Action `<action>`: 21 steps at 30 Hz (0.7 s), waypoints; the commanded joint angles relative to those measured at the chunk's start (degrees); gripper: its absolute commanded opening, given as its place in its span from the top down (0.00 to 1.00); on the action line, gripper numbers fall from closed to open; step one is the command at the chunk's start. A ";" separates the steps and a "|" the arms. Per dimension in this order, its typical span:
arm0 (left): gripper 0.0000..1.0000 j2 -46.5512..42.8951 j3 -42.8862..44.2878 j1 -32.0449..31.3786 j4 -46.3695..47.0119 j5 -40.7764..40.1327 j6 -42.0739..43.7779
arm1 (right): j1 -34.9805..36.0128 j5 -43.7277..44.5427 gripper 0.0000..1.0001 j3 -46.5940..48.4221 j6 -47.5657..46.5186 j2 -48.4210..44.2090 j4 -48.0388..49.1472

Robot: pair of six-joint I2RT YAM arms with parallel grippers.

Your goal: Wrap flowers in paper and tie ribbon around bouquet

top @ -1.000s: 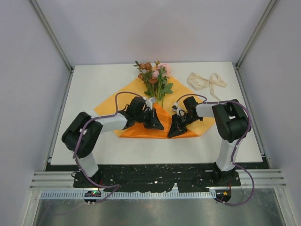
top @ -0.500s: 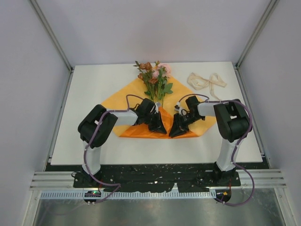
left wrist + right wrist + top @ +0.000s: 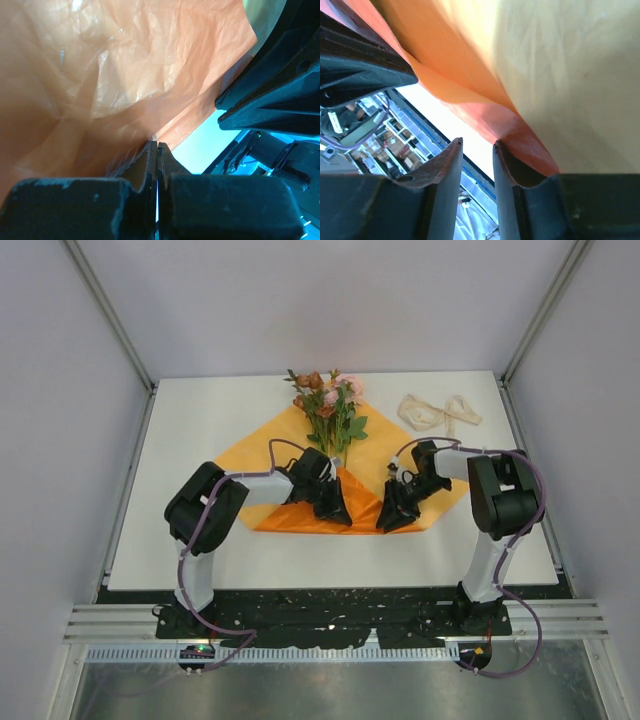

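Left tool (image 3: pixel 338 508), pressed together, pinches a folded flap of the paper (image 3: pixel 250 455). The sheet lies mid-surface (image 3: pixel 190 540) under the flowers (image 3: pixel 330 410), whose blooms point to twelve o'clock. Right tool (image 3: pixel 392 518) stands spread at the sheet's edge, holding nothing. The ribbon (image 3: pixel 438 412) lies at two o'clock. Thin and crinkly, the sheet likely tears or slips, so a doubled edge looks the safest hold.
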 commanded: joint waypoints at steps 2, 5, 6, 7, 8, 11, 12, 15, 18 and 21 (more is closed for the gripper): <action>1.00 0.74 -0.03 0.51 -6.14 -2.97 2.82 | -5.03 9.41 0.53 1.42 -7.97 -5.76 -4.61; 1.00 1.53 0.41 0.42 -6.23 -2.53 2.73 | -13.12 7.21 0.37 2.56 -10.78 -8.50 -8.83; 1.00 1.53 0.41 0.51 -6.15 -2.44 2.73 | -16.71 6.77 0.34 2.91 -11.31 -9.64 -10.50; 1.00 1.45 0.41 0.51 -6.15 -2.62 2.81 | -18.83 6.76 0.29 3.09 -12.36 -9.91 -11.12; 1.00 1.44 0.33 0.42 -5.97 -2.53 2.82 | -22.25 7.02 0.26 3.61 -12.98 -10.35 -12.17; 1.00 1.36 0.06 0.51 -5.62 -2.62 2.82 | -27.19 10.87 0.10 5.46 -15.18 -9.56 -12.54; 1.00 1.36 0.06 0.51 -5.53 -2.53 2.73 | -29.38 11.41 0.09 6.33 -15.01 -8.43 -12.19; 1.00 1.53 0.24 0.51 -5.44 -2.53 2.82 | -32.47 12.82 0.07 7.13 -12.29 -5.70 -9.90; 1.00 1.53 0.50 0.42 -5.44 -2.53 2.90 | -32.92 13.62 0.05 6.52 -7.91 -3.33 -4.38; 1.00 1.53 0.50 0.59 -5.53 -2.62 2.99 | -32.92 8.80 0.06 6.08 -3.07 0.97 0.11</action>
